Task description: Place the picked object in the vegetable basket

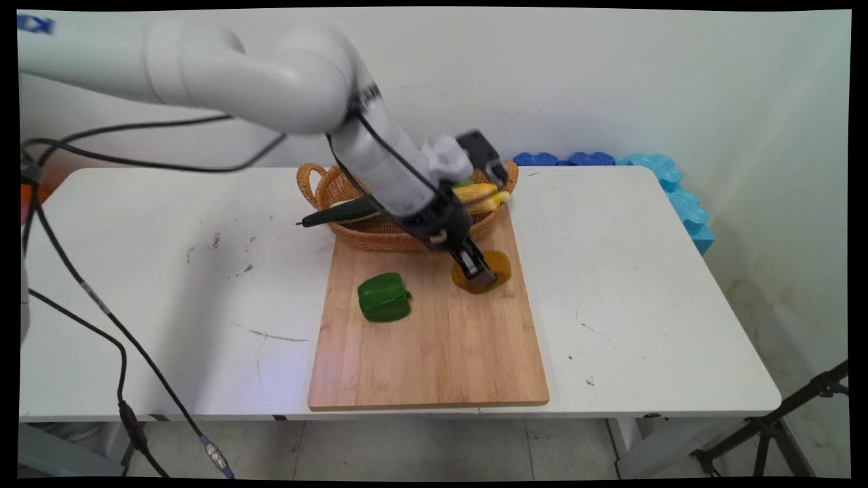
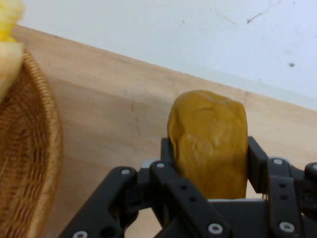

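Gripper (image 2: 208,148) squeezing brown potato (image 2: 208,136) from both sides, above cutting board (image 1: 434,339); green pepper (image 1: 384,297) at nine o'clock.

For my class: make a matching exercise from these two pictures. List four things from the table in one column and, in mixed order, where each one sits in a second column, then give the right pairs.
Things
1. green pepper
2. brown-yellow potato
3. corn cob
4. wicker basket

Places
A. inside the basket
B. between the gripper's fingers, above the cutting board
C. at the board's far end
D. alone on the board, left of the gripper

Pairs: 1-D, 2-B, 3-A, 4-C
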{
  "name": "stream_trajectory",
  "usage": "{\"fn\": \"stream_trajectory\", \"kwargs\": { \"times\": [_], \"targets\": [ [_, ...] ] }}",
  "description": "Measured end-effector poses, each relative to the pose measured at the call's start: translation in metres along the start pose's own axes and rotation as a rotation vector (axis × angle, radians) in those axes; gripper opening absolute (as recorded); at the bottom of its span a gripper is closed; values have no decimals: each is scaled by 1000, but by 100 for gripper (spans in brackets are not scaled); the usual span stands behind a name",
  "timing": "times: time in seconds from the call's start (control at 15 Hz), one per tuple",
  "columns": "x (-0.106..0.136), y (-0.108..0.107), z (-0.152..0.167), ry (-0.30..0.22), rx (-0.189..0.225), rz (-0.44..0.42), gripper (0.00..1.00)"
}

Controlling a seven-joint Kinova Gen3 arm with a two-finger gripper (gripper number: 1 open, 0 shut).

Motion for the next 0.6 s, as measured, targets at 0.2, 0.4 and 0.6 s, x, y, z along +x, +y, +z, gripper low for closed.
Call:
{"fn": "stream_trajectory", "kwargs": {
  "times": [0.2,0.4,0.6],
  "targets": [
    [9,-10,-46,21,-4,-11,0],
    [19,-26,-82,46,5,-23,0],
    [25,-51,-113,62,39,-35,0]
  ]
}}
